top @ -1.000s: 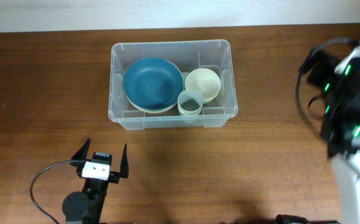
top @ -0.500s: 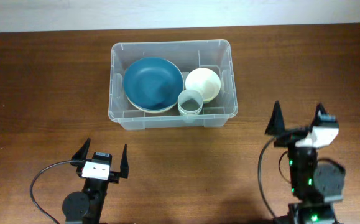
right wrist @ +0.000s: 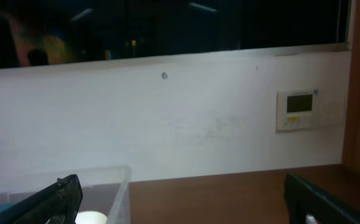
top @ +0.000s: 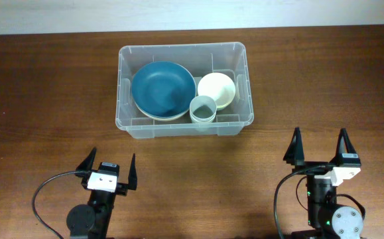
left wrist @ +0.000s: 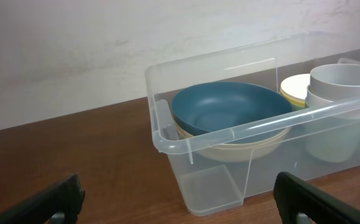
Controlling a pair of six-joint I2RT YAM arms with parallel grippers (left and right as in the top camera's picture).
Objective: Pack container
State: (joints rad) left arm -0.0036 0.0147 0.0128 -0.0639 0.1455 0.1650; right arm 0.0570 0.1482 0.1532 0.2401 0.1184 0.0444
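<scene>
A: Whereabouts of the container [top: 182, 46]?
B: Far middle of the table [top: 46, 99], long side toward the arms, well apart from both.
A: Contents?
B: On the left, a blue bowl [top: 163, 88] nested on a cream bowl [top: 153, 117]. On the right, a pale yellow bowl [top: 217, 89], and just beside it on the near side, a grey-blue cup [top: 203, 109].
A: Left gripper [top: 112, 160]?
B: Near left, over bare wood, fingers spread wide, nothing between them. Faces the container's left end in the wrist view.
A: Right gripper [top: 319, 143]?
B: Near right, likewise splayed and empty. Points far toward a white wall, with only a corner of the container at the lower left of its wrist view.
</scene>
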